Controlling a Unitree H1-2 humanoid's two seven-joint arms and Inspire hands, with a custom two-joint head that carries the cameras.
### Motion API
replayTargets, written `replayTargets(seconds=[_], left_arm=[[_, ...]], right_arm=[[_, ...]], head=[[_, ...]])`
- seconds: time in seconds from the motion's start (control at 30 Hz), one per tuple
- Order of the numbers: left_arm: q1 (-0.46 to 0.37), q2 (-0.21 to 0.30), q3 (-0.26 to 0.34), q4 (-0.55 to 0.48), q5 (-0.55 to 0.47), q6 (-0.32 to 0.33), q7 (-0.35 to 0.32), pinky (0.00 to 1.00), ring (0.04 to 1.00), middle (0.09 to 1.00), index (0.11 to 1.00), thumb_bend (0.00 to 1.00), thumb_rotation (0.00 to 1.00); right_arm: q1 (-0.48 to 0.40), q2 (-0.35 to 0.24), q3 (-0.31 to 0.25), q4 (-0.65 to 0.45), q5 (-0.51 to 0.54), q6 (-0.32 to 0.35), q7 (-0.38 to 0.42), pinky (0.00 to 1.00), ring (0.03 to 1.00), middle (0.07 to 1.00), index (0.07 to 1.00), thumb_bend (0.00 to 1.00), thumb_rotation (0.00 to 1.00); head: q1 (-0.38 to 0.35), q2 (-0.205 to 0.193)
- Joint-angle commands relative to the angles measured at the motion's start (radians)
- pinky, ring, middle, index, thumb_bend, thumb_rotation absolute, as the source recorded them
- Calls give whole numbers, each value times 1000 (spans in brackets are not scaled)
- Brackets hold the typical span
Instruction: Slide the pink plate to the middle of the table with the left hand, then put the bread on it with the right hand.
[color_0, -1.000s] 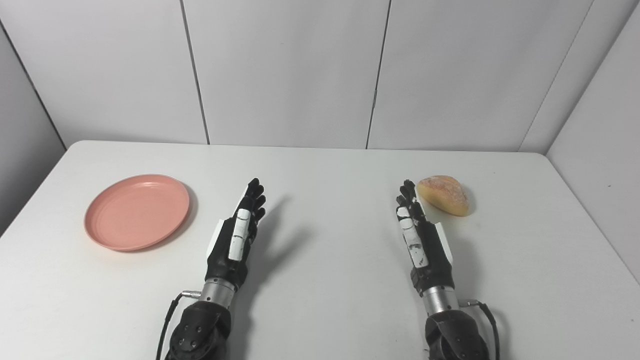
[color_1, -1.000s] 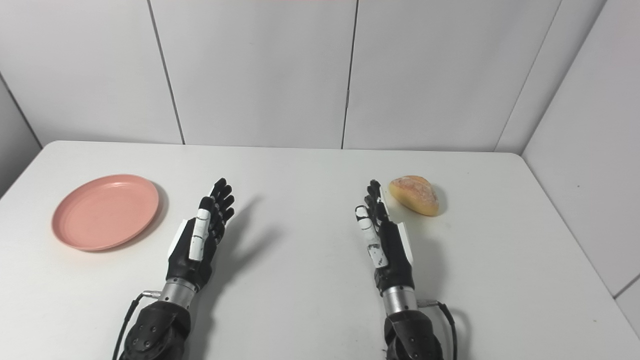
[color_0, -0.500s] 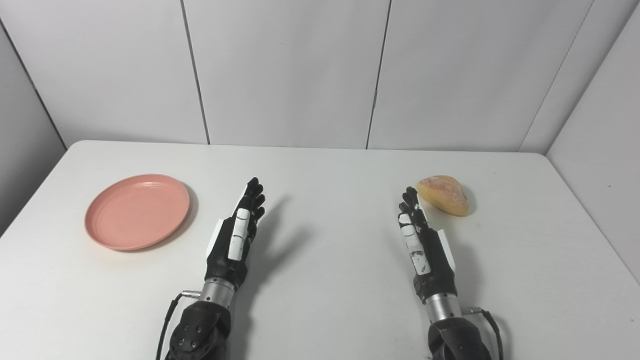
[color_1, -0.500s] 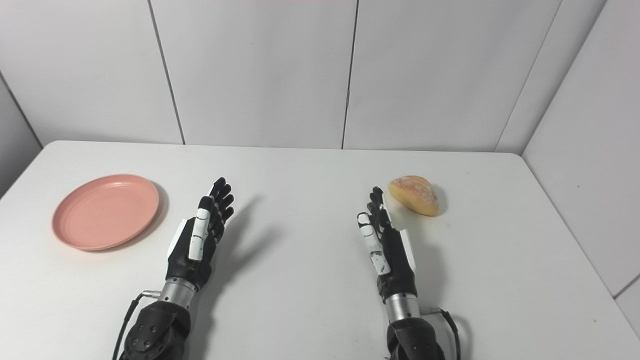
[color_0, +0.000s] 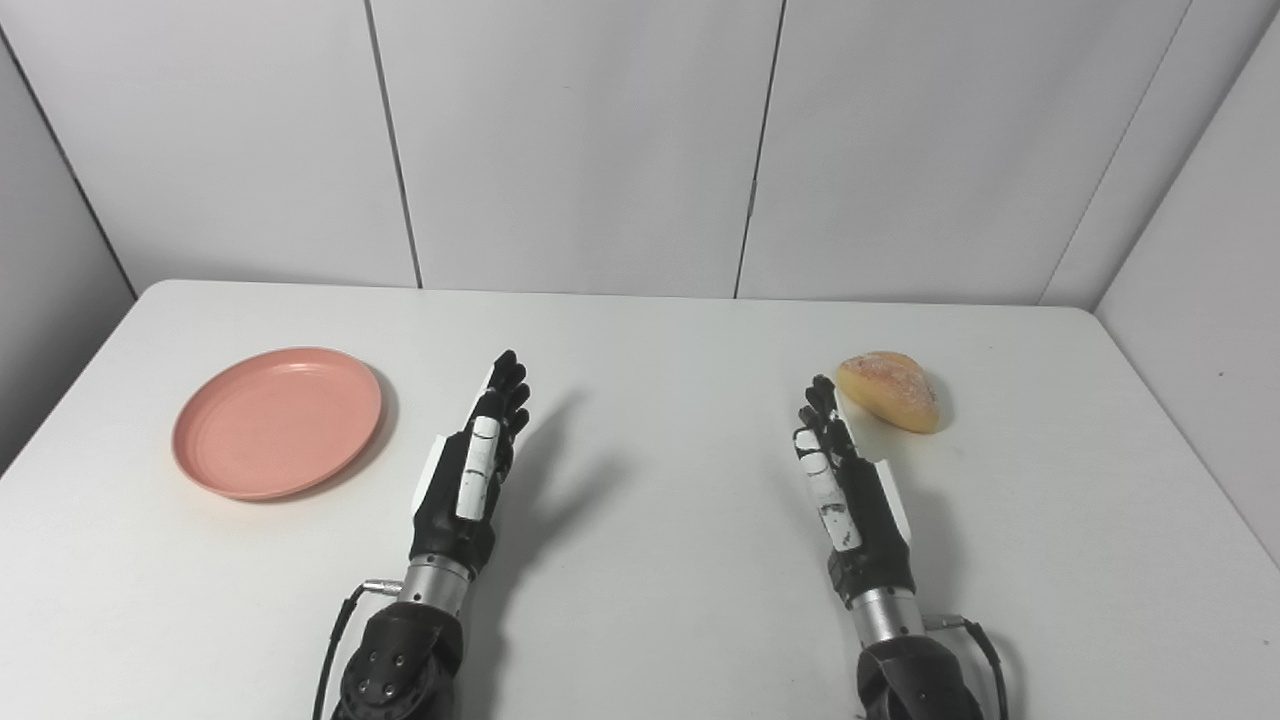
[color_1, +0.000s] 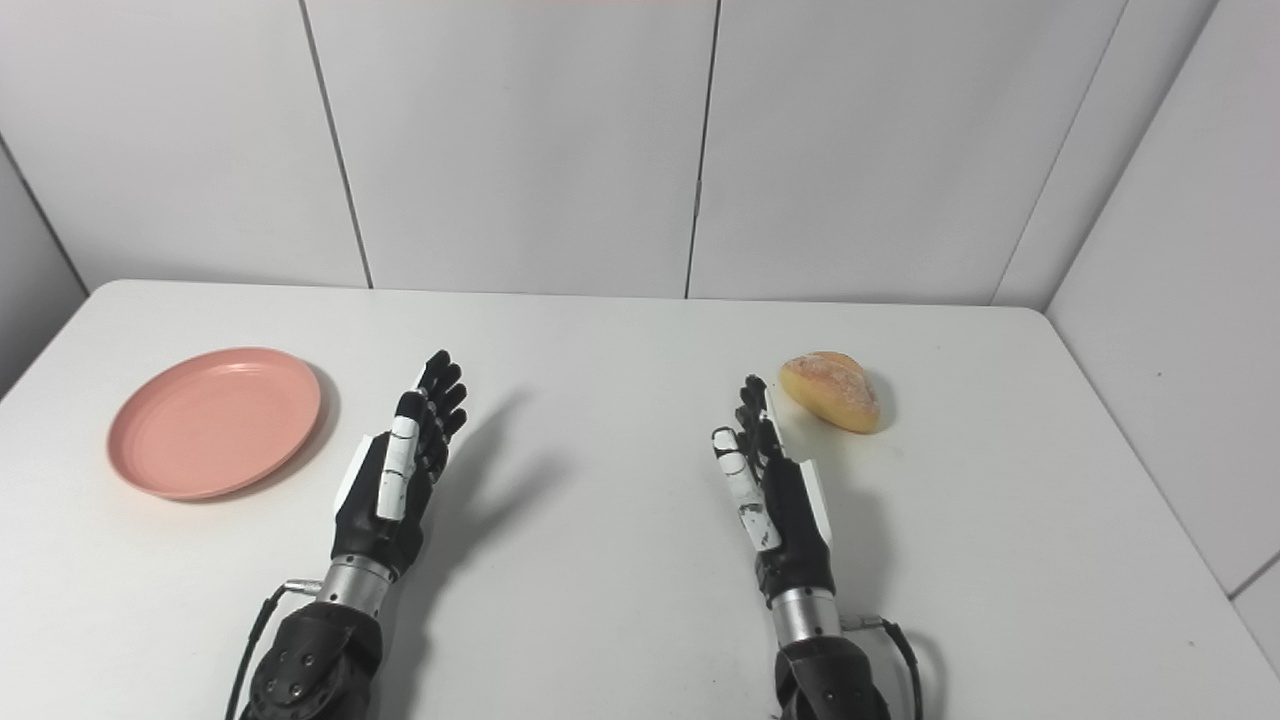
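Pink plate, golden-brown bread, white table, and two black hands with white strips.

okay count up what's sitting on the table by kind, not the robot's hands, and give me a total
Pink plate: 1
Bread roll: 1
Total: 2, both lying apart on the white table, neither touched by a hand.
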Motion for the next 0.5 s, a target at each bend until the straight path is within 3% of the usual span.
replayTargets(seconds=[0.0,0.47], left_arm=[[32,-3,2,27,-3,-23,1,1000,1000,1000,1000,644,1000],[36,1,-9,39,14,-28,-2,1000,1000,1000,1000,650,1000]], right_arm=[[-25,-5,-3,-32,-5,-28,-3,1000,1000,1000,1000,590,874],[-28,-9,-5,-17,-1,-50,2,1000,1000,1000,1000,612,865]], head=[[0,1],[15,-18]])
